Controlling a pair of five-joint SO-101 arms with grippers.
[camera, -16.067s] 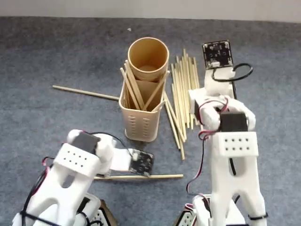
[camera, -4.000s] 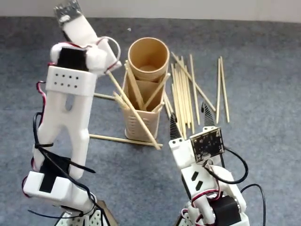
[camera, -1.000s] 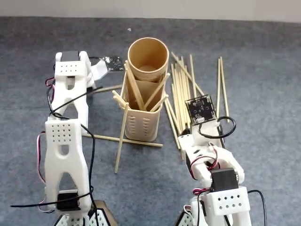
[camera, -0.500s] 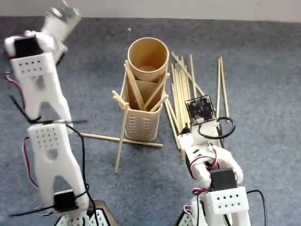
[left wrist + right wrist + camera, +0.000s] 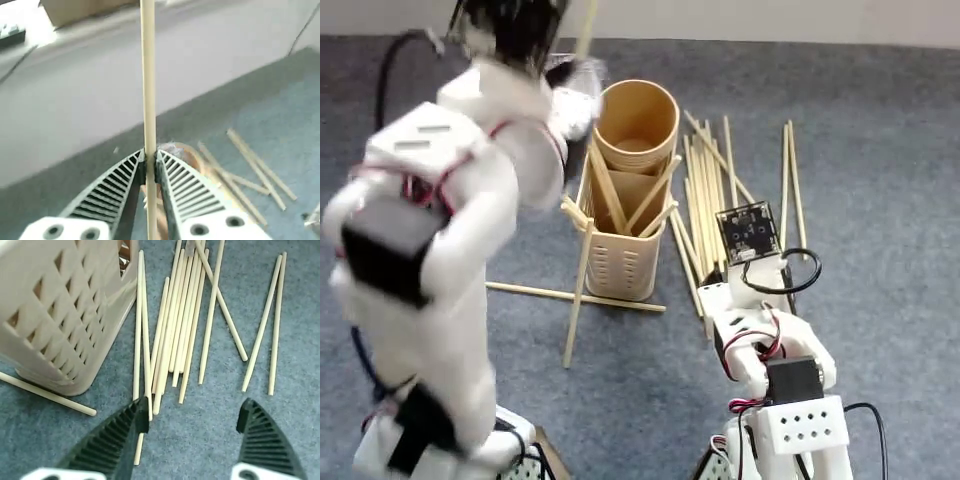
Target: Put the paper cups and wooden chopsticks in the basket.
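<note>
- Left gripper [image 5: 149, 161] clenched on one chopstick [image 5: 147, 75], held aloft; lowering it into the basket [image 5: 618, 268] near its tips seems next.
- Right gripper [image 5: 192, 415] released, loose chopsticks [image 5: 185, 330] just ahead.

The basket [image 5: 620, 262] mouth offers only narrow gaps: a paper cup [image 5: 635, 120] fills its far half and slanting chopsticks [image 5: 605, 190] cross the near half. The left arm [image 5: 450, 230] towers beside the basket's left, above a leaning chopstick [image 5: 570, 340] and a flat chopstick [image 5: 530, 291]. The loose pile [image 5: 705, 210] crowds the right wall, with bare worktop [image 5: 890, 330] beyond.
</note>
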